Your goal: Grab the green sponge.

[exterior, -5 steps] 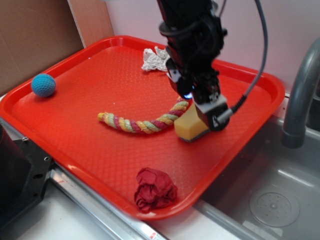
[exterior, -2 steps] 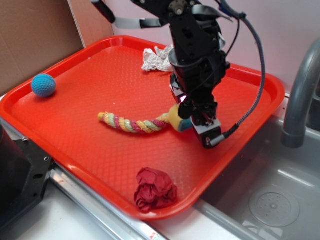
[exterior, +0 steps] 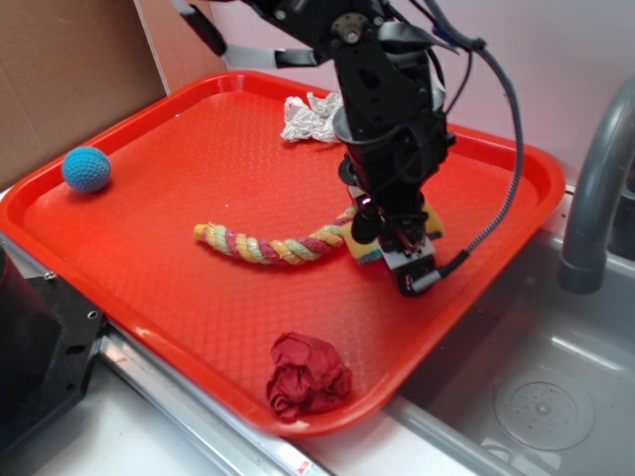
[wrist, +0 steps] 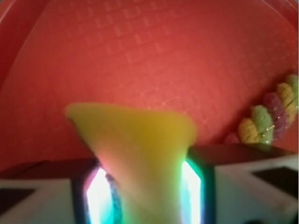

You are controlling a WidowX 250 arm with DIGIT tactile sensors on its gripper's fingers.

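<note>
One crumpled red cloth [exterior: 309, 375] lies nearest the camera in the exterior view, close to the front rim of the red tray [exterior: 139, 258], which sits on the worktop [exterior: 119, 436] beside a steel sink [exterior: 536, 387] and its faucet [exterior: 595, 188].

Further in, around mid-tray, the tool [exterior: 394, 243] is closed on the green sponge [exterior: 369, 245]. Yellow foam shows on both sides of the black fingers, and the wrist view bears this out: the sponge [wrist: 140, 154] is squeezed to a narrow waist between the two pads [wrist: 194, 182] and flares out wide beyond them, so the foam is plainly compressed. I judge the grip firm. Whether the sponge rests on the tray or hangs just above it I cannot tell, since the tool hides its underside. The dark scouring face is not clearly visible in either view.

Just beside the sponge, the twisted rope [exterior: 273, 244] runs off to the left, its near end touching or nearly touching the foam.

Farther back lie a blue ball [exterior: 86, 169] at the left rim and a white crumpled rag [exterior: 311, 117] behind the arm.

The grasp itself looks done. What seems left is a clean lift, without dragging the rope along.
</note>
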